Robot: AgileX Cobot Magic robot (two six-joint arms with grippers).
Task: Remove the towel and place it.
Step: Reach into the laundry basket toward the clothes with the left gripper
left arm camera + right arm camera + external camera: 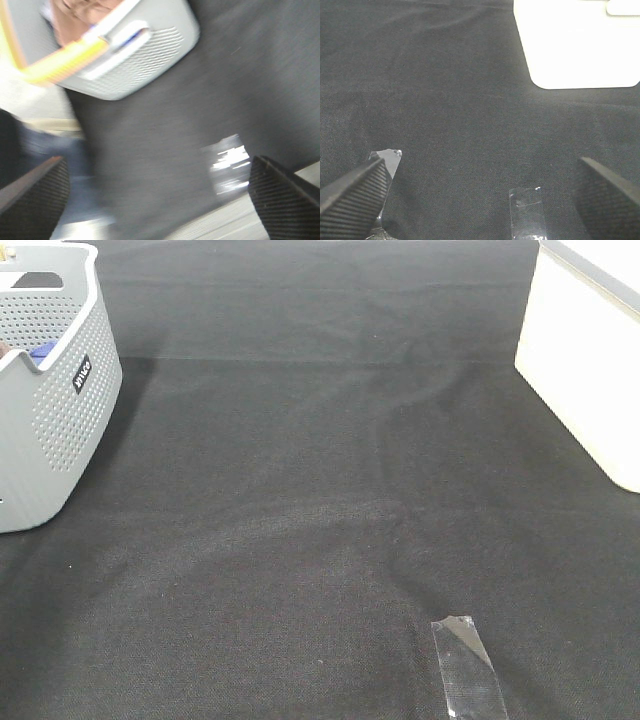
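Left gripper point(159, 200) gaping, empty; brown cloth towel point(77, 15) sits in grey perforated plastic basket point(150, 60) ahead, nearer this arm; right gripper point(482, 200) gaping too.

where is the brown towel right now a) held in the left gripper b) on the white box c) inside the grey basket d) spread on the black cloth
c, since the left wrist view shows the towel as brown cloth sitting inside the grey basket.
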